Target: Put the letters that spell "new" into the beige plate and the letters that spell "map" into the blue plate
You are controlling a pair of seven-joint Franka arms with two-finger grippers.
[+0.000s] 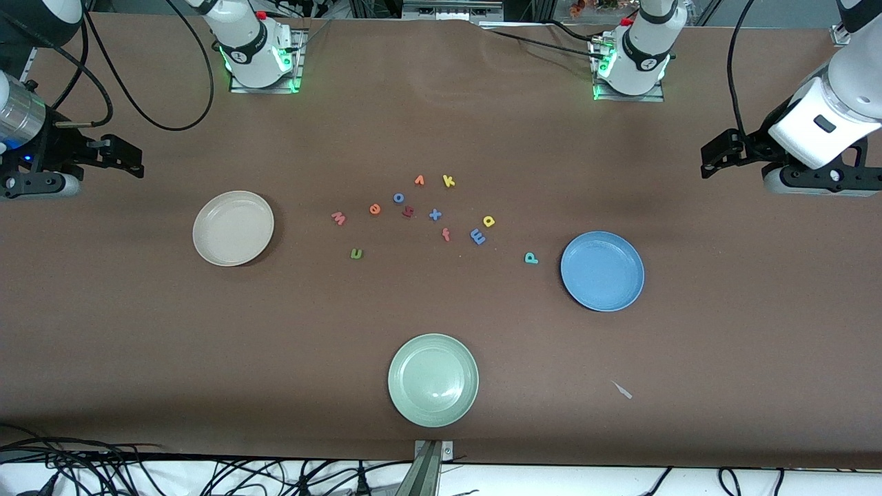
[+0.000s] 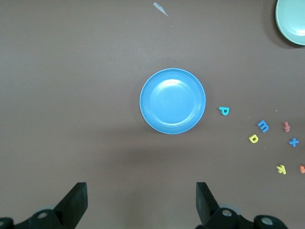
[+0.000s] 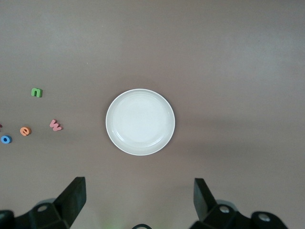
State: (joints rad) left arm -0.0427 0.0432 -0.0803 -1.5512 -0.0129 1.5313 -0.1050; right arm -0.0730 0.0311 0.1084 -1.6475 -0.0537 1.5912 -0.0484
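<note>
Front view: nothing sorted yet, letters sit mid-bench between the beige plate (image 1: 233, 228) and blue plate (image 1: 602, 271), both empty.

Left wrist: left gripper (image 2: 141, 206) fingers wide, teal p (image 2: 224, 110) just beside blue.

Right wrist: right gripper (image 3: 138, 204) wide too; pink w (image 3: 55, 125) looks like the first grab.

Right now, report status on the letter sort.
Left gripper open over the round blue plate; right gripper open over the round beige plate. Both plates empty. Small foam letters loose between them, untouched.

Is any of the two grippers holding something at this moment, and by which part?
Nothing is held. The left gripper and the right gripper are both open and empty, up in the air at their own ends of the table.
</note>
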